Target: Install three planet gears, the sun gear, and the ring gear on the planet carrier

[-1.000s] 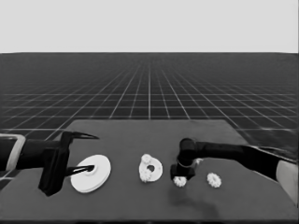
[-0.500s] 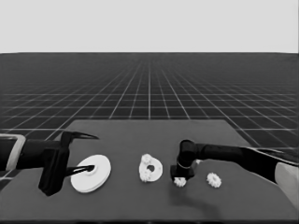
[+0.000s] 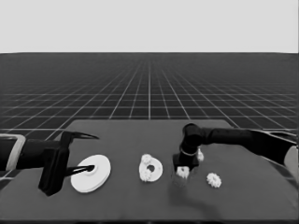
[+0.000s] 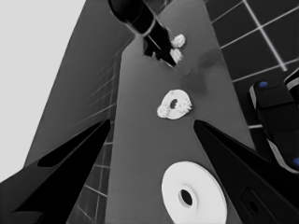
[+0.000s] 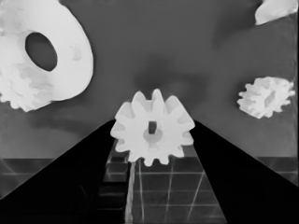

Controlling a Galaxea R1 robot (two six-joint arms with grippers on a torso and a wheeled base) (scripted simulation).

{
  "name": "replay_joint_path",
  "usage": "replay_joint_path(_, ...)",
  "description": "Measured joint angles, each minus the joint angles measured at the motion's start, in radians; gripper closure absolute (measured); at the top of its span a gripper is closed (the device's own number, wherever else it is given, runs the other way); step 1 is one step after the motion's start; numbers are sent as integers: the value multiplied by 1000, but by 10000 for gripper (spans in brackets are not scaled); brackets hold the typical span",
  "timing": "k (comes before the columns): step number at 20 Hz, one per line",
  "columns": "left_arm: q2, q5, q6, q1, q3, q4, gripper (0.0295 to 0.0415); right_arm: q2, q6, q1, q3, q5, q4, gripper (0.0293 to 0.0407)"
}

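My right gripper [image 3: 182, 174] hangs just right of the smaller round part [image 3: 156, 169], shut on a small toothed gear [image 3: 182, 171]. In the right wrist view that gear [image 5: 153, 128] sits squarely between the two fingertips. Two gears [image 3: 146, 159] rest on the smaller round part [image 5: 70, 60], one of them at its rim [image 5: 21, 91]. Another gear [image 3: 214, 179] lies loose on the table to the right [image 5: 266, 96]. The larger round part [image 3: 93, 173] lies at the left end, under my waiting left gripper [image 3: 88, 153], which is open [image 4: 152, 122].
A thin white piece [image 3: 200, 155] lies just behind the right arm [image 5: 275, 9]. The table's front edge [image 3: 149, 220] runs close below the parts. Dark machinery with blue lights [image 4: 275, 116] shows past the table's edge.
The right gripper has risen clearly, lifting its gear off the table. The left arm and the other parts have not moved.
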Motion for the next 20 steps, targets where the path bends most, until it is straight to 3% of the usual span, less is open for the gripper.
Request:
replay_joint_path(6, 0, 0, 0, 0, 0, 0, 326, -1, 4, 28, 5, -3, 29, 387)
replay_joint_path(10, 0, 0, 0, 0, 0, 0, 326, 294, -62, 55, -354, 5, 58, 387)
replay_joint_path(16, 0, 0, 0, 0, 0, 0, 326, 333, -86, 55, -420, 9, 61, 387)
replay_joint_path(18, 0, 0, 0, 0, 0, 0, 326, 349, -120, -47, -476, 40, -37, 387)
replay_joint_path(20, 0, 0, 0, 0, 0, 0, 326, 358, -137, -83, -507, 56, -68, 387)
